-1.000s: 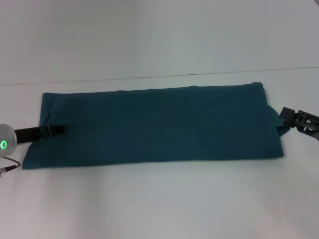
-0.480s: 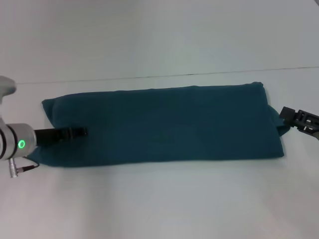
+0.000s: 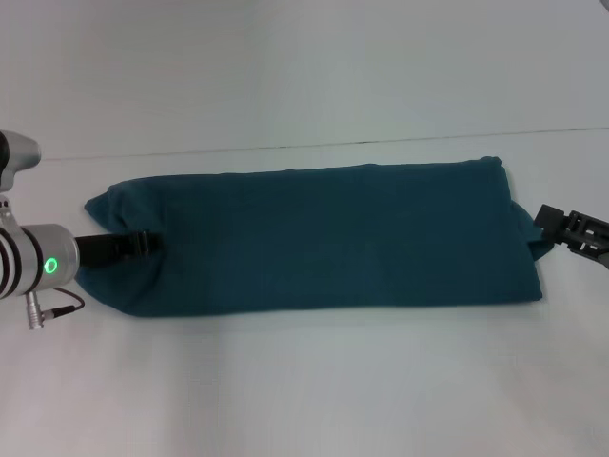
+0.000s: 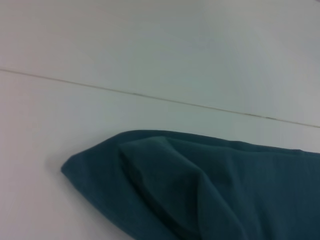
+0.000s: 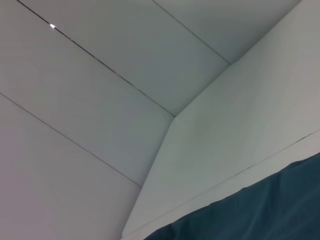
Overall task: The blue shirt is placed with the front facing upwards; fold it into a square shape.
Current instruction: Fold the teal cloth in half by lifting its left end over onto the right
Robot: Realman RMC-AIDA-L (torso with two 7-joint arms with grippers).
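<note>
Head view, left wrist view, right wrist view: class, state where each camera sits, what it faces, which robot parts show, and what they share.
Head view: above, looking down at the blue shirt on the table; left gripper and right gripper show.
Left wrist view: low over the shirt's raised end; no robot parts.
Right wrist view: faces wall and shirt edge; no robot parts.
Shared: the shirt.

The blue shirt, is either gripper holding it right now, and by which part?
The left gripper does not yet hold the blue shirt; it is closing on its left end, which is lifted and bunched. The right gripper is at the right end; whether it grips cannot be told.
</note>
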